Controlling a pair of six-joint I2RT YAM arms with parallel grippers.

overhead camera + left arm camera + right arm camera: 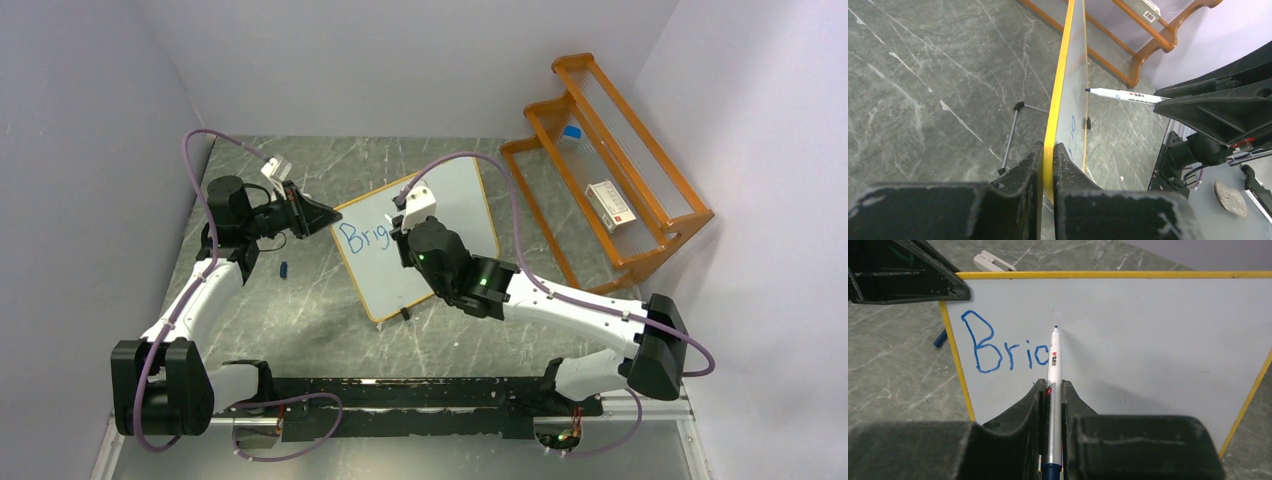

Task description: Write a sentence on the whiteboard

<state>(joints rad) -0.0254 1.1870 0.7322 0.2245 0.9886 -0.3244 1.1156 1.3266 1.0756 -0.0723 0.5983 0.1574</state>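
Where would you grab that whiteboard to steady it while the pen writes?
Grip the whiteboard by its thin yellow side edge, coming from the left, away from the marker. It stands tilted, and the slim frame suits a narrow pinch; the left gripper is clamped there, leaving the writing face free.

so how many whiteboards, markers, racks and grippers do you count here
whiteboard: 1
marker: 1
rack: 1
grippers: 2 (left gripper, right gripper)
total: 5
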